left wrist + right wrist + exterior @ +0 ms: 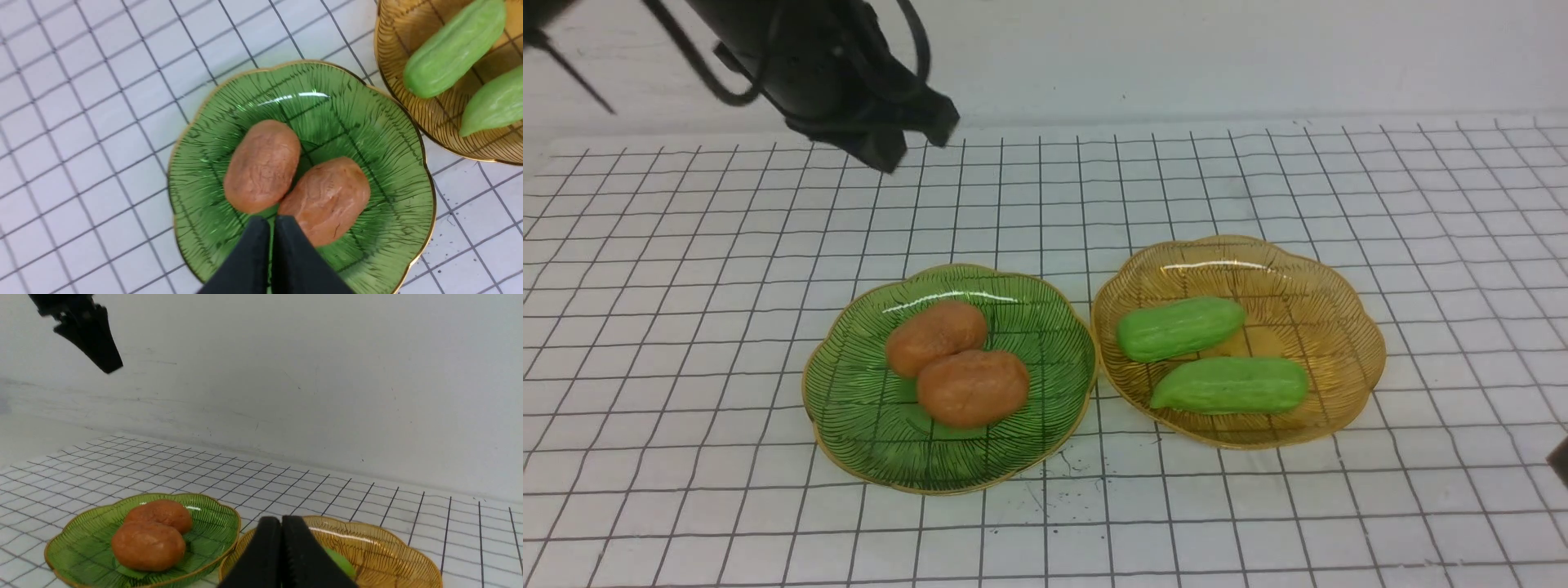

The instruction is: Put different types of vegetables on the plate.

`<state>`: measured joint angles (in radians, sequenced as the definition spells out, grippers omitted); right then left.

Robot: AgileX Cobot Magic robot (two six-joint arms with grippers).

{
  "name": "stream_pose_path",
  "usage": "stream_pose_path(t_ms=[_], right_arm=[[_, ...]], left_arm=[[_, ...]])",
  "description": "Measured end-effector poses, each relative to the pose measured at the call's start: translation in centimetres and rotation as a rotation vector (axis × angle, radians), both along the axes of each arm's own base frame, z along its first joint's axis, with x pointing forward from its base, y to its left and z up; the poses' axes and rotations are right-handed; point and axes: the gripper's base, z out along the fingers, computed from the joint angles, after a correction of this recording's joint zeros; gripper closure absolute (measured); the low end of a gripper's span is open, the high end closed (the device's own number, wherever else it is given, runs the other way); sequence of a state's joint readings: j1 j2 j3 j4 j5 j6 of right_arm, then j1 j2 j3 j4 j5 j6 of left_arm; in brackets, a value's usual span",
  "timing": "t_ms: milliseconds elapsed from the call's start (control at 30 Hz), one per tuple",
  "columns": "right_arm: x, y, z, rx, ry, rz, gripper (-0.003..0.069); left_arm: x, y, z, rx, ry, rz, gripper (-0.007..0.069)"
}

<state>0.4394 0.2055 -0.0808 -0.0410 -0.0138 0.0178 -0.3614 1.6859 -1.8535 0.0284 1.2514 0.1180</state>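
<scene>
On the gridded table, front view: green plate (849, 408) holds two orange-brown potatoes (936, 336) (973, 387), touching; amber plate (1339, 327) just beside it holds two light-green ridged gourds (1179, 327) (1230, 385).
Left gripper, front view: raised high at the upper left, well above the plates.
Left wrist view: left gripper (272, 222) has its jaws pressed together, empty, above the potatoes (262, 165) (327, 199).
Right wrist view: right gripper (281, 522) has its jaws together, empty, in front of the amber plate (392, 555); one gourd (339, 561) is partly hidden.
</scene>
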Motion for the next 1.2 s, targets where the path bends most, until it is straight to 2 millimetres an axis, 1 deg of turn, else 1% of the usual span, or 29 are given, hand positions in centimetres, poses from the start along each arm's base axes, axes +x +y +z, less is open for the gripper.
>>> stream_pose_path(t_ms=[67,133,200,433,567,667,767,867,933,967,1000,1033,1067,1100,1133,1167,1200], right_arm=[[-0.4,-0.3,-1.7,-0.018,0.039,-0.014,0.0673],[-0.6,-0.6,-2.6,-0.031,0.068,-0.046,0.0673],[-0.8,-1.2,-3.5,-0.043,0.108,-0.114,0.0673],[-1.1,-2.4,-5.1,-0.058,0.191,-0.300,0.0673],[-1.1,-2.8,-5.4,-0.061,0.225,-0.362,0.0673],[-1.1,-2.9,-5.6,-0.063,0.249,-0.391,0.0673],[-1.1,-3.0,-5.6,-0.063,0.254,-0.402,0.0673],[-1.1,-3.0,-5.6,-0.063,0.254,-0.402,0.0673],[-1.1,-3.0,-5.6,-0.063,0.254,-0.402,0.0673],[-1.1,-3.0,-5.6,-0.063,0.254,-0.402,0.0673],[-1.1,-3.0,-5.6,-0.063,0.254,-0.402,0.0673],[-1.1,-3.0,-5.6,-0.063,0.254,-0.402,0.0673],[-1.1,-3.0,-5.6,-0.063,0.254,-0.402,0.0673],[-1.1,-3.0,-5.6,-0.063,0.254,-0.402,0.0673],[-1.1,-3.0,-5.6,-0.063,0.254,-0.402,0.0673],[-1.1,-3.0,-5.6,-0.063,0.254,-0.402,0.0673],[-1.1,-3.0,-5.6,-0.063,0.254,-0.402,0.0673]], left_arm=[[-0.5,0.2,0.7,-0.003,-0.017,0.001,0.0632],[-0.6,0.3,0.8,-0.004,-0.020,0.001,0.0632],[-0.6,0.3,0.8,-0.004,-0.020,0.001,0.0632],[-0.6,0.3,0.8,-0.004,-0.020,0.001,0.0632],[-0.8,0.3,1.1,-0.006,-0.027,0.000,0.0632],[-1.3,0.5,1.6,-0.012,-0.041,0.000,0.0632],[-2.5,0.9,2.1,-0.015,-0.050,0.000,0.0632],[-4.3,1.6,2.2,-0.014,-0.047,0.000,0.0632],[-6.0,2.3,2.1,-0.012,-0.039,0.001,0.0632],[-6.5,2.4,2.1,-0.011,-0.038,0.001,0.0632],[-7.4,2.8,1.9,-0.011,-0.033,0.004,0.0632],[-9.5,3.6,1.4,-0.013,-0.020,0.013,0.0632],[-10.6,4.0,1.1,-0.015,-0.012,0.020,0.0632],[-10.9,4.1,1.0,-0.015,-0.011,0.020,0.0632],[-14.2,5.4,-0.4,-0.021,0.014,0.043,0.0632],[-15.5,5.9,-1.1,-0.021,0.022,0.049,0.0632],[-17.7,6.7,-2.4,-0.027,0.039,0.061,0.0632]])
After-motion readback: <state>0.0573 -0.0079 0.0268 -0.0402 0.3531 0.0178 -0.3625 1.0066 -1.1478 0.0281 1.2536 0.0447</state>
